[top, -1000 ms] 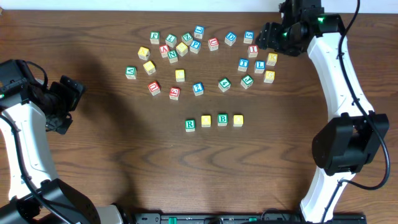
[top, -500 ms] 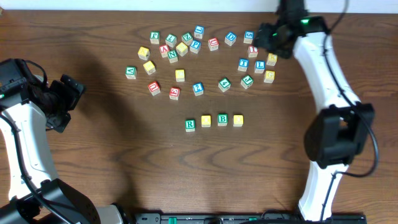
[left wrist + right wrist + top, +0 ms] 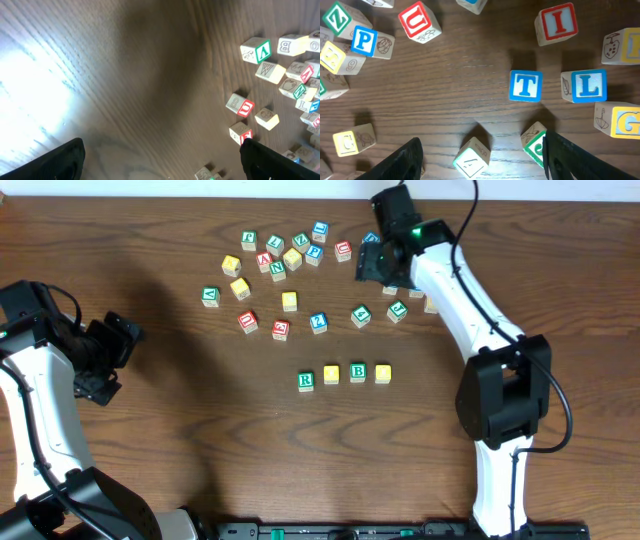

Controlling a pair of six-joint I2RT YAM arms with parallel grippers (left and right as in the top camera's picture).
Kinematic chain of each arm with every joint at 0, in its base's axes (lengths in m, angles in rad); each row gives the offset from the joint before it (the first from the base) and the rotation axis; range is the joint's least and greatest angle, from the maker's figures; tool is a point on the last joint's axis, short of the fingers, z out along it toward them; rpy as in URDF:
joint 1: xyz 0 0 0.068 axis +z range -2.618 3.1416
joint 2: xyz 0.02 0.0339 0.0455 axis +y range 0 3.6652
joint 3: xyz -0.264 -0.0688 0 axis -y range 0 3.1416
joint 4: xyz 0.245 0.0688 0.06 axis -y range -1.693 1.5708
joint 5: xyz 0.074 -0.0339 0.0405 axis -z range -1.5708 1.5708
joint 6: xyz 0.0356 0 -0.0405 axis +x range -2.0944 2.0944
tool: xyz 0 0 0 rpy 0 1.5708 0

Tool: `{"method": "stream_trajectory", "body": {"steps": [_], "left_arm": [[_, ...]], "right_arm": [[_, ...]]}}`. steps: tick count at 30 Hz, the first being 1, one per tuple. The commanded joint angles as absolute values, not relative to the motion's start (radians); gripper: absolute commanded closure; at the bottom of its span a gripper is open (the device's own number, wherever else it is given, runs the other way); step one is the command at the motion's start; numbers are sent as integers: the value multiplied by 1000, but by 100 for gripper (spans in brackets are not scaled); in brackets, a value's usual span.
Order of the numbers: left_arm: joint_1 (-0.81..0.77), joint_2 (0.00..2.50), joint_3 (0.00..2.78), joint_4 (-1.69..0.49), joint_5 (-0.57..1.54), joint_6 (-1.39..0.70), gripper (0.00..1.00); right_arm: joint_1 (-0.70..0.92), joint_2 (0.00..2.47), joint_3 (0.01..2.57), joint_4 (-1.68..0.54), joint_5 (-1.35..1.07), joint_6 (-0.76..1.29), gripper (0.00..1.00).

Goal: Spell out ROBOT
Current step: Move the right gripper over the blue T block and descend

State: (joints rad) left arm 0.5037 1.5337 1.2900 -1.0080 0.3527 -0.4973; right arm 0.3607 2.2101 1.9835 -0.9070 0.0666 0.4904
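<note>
On the dark brown desk (image 3: 180, 450), whose wood grain is clearly seen, many small wooden cubes with coloured letter faces are scattered along the far side. Nearer the front, a short row of four blocks (image 3: 344, 375) is laid: a green R, a yellow cube, a green B and another yellow cube. The letters on the yellow ones cannot be read.

The right arm is stretched far over the scattered group, with its white links bent inward. The right end effector (image 3: 481, 142) is held above the blocks, its two dark fingers spread wide and nothing gripped. In the right wrist view the blue T block (image 3: 525, 85) is seen lying flat on the desk just beyond the gap between the fingers. It is closer to the finger on the right of that view and is touched by neither. A blue L block (image 3: 585, 85) stands just beside it, and a red I block (image 3: 556, 23) lies further off.

The left arm is folded at the left edge of the desk, well apart from the blocks. The left end effector (image 3: 160, 155) is also spread, and nothing is held in it.
</note>
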Motion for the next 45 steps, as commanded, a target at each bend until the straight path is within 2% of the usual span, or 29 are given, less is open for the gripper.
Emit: {"method": "stream_trajectory", "body": {"steps": [1,14,28,32,38,45], "left_arm": [[505,1530,1280,-1033,347,-502,2],[505,1530,1280,-1052,346,-502,2],[505,1530,1280,-1055,346,-492,2],[505,1530,1280,-1055,346,-486,2],[505,1530,1280,-1055,346,-486,2],[505,1530,1280,-1069,346,-482,2]], "right_arm": [[387,2206,1999,-907,208,532,27],[388,2263,1999,-896,298,572,30],[347,2368,1999,-838,255,559,29],[333,2368,1999,-839,251,559,32],[321,2375,1999,-793,142,475,31],[321,2375,1999,-789,159,478,35]]}}
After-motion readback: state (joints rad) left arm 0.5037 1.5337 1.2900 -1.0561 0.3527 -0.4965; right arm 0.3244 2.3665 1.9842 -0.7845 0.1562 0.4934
